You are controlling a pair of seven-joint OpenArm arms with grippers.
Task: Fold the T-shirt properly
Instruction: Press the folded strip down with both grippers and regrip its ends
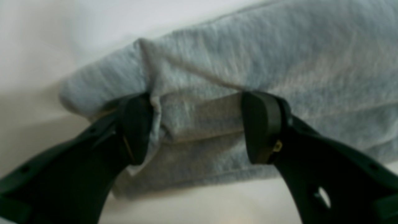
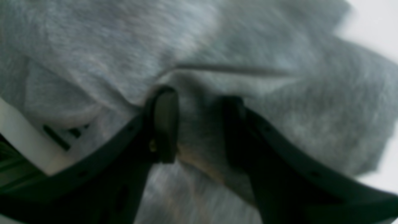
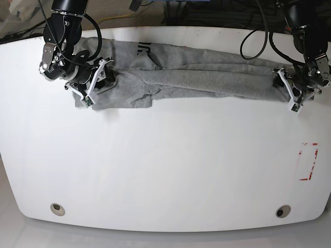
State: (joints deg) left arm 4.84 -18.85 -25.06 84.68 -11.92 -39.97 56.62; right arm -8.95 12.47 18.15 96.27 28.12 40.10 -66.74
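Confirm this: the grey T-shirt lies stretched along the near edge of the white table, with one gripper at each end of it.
Not the near edge. The base view shows the T-shirt stretched along the far edge of the white table, with the right gripper and left gripper at its ends.

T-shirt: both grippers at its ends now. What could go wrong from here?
1. The right gripper holds a thick bunch of the T-shirt; one layer may slip.
2. The left gripper stands wide around a thick folded hem; layers may separate on lifting.
3. The cloth lies bunched lengthwise, so wrinkles may get folded in.
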